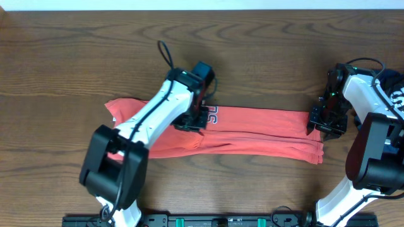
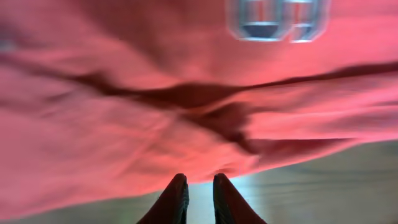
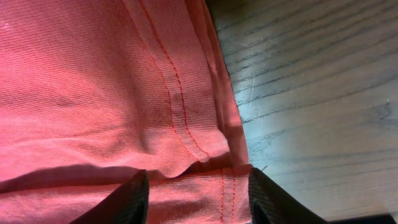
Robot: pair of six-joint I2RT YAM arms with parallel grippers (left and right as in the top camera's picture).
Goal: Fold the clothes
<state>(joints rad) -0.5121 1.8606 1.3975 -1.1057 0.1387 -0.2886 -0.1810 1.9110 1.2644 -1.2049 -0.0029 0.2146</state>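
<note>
Across the dark wood-grain table (image 1: 265,57), a red-orange T-shirt (image 1: 259,132) in a long folded band. Left gripper (image 2: 198,182) almost closed, empty, by the lettering (image 1: 213,115); right gripper (image 3: 196,183) half open over the hem (image 3: 180,118).

overhead: bright, even, sharp; few soft shadows on table (image 1: 63,63) | L wrist: heavy blur — T-shirt (image 2: 124,93) smeared, lettering (image 2: 277,22) out of focus, pale glare on table | R wrist: crisp — weave + stitching clear, glare streak on table, dark shadow under fold
</note>
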